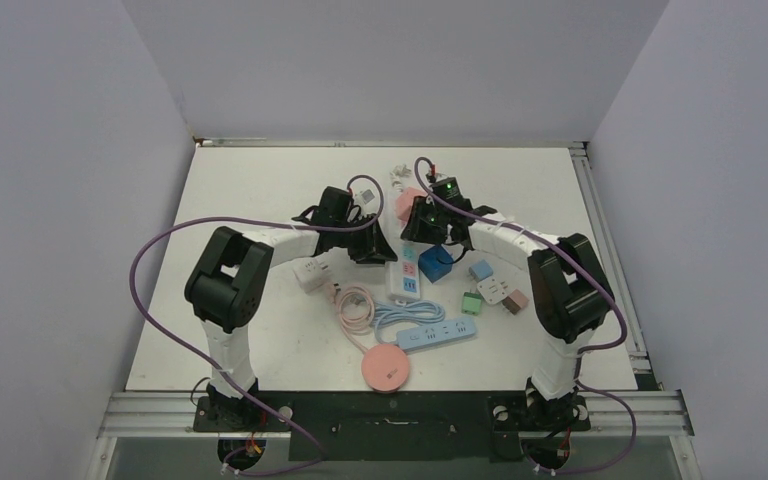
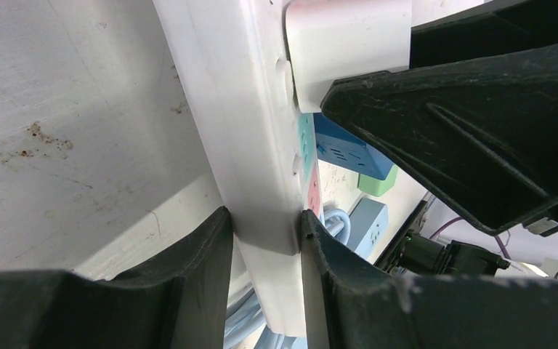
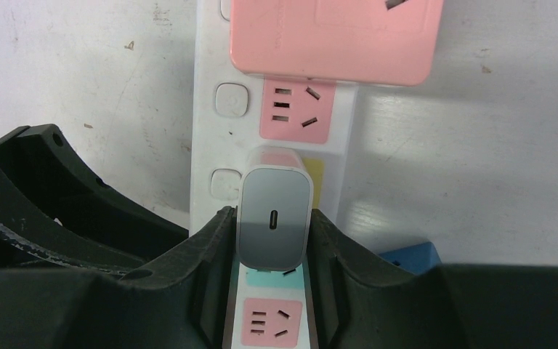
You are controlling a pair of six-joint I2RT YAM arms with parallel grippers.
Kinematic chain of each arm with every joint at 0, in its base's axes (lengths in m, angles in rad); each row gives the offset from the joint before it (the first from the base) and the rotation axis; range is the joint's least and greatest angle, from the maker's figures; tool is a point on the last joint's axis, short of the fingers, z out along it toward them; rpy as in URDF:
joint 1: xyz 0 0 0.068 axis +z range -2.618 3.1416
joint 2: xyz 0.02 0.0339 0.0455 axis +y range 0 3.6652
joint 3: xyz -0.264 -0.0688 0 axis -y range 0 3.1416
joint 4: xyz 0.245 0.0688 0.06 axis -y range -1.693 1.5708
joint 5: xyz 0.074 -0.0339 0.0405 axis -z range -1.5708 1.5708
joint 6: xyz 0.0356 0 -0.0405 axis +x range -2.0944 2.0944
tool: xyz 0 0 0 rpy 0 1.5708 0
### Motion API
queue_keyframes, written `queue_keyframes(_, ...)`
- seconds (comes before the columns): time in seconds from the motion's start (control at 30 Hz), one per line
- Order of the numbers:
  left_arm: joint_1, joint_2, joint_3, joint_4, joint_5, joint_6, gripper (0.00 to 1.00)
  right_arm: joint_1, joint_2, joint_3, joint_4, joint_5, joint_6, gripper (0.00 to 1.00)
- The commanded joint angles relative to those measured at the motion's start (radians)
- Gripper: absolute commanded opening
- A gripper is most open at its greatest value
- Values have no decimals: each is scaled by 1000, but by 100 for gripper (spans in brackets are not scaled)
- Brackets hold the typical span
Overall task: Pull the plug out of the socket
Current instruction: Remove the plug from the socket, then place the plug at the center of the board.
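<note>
A white power strip (image 1: 405, 280) with coloured sockets lies at mid table. My left gripper (image 1: 374, 250) is shut on the strip's sides; in the left wrist view its fingers (image 2: 211, 247) squeeze the strip (image 2: 240, 109). My right gripper (image 1: 423, 232) is shut on a white-grey USB charger plug (image 3: 275, 240) standing over the strip (image 3: 207, 145) at its yellow and teal sockets. In the left wrist view the plug (image 2: 349, 40) sits close against the strip's face. I cannot tell whether its prongs are still in the socket.
A pink adapter (image 3: 334, 36) sits on the strip's far end. Near the strip lie a blue cube adapter (image 1: 436, 262), a white cube (image 1: 310, 273), a blue power strip (image 1: 438, 334), a pink round reel (image 1: 386, 367), and small adapters (image 1: 495, 292).
</note>
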Motion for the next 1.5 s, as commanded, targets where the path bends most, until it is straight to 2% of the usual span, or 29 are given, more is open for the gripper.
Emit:
queue_keyframes(0.0, 10, 28, 31, -65, -54, 92, 0, -22, -125, 32, 61, 19, -12, 5)
queue_keyframes(0.33, 14, 35, 38, -71, -52, 100, 0, -107, -243, -23, 6, 68, -26, 5)
queue_keyframes(0.5, 11, -3, 35, -67, -35, 104, 0, -202, -282, -138, -25, 71, -9, 6)
queue_keyframes(0.67, 9, -22, 39, -82, -4, 111, 0, -237, -256, -201, -59, 42, -40, 15)
queue_keyframes(0.73, 6, -27, 39, -84, 6, 110, 0, -237, -243, -210, -62, 21, -49, 22)
queue_keyframes(0.77, 5, -29, 38, -86, 9, 111, 0, -237, -239, -212, -63, 14, -51, 30)
queue_keyframes(0.83, 3, -28, 34, -71, 33, 101, 0, -237, -234, -211, -58, 16, -53, 56)
queue_keyframes(0.9, 2, -21, 33, -61, 53, 89, 0, -237, -226, -198, -51, 34, -51, 75)
queue_keyframes(0.97, -4, -18, 33, -60, 56, 89, 0, -236, -210, -175, -35, 56, -51, 90)
queue_keyframes(1.03, -7, -18, 36, -66, 52, 93, 0, -234, -186, -147, -1, 52, -46, 98)
queue_keyframes(1.1, -8, -17, 42, -77, 51, 103, 0, -220, -166, -122, 50, 33, -43, 100)
queue_keyframes(1.17, -9, -19, 50, -90, 46, 114, 0, -199, -142, -94, 96, 9, -39, 94)
queue_keyframes(1.37, -15, -30, 56, -106, 32, 135, 0, -153, -39, -8, 237, -101, 3, 91)
queue_keyframes(1.47, -18, -29, 61, -116, 23, 144, 0, -125, 15, 48, 257, -104, 7, 90)
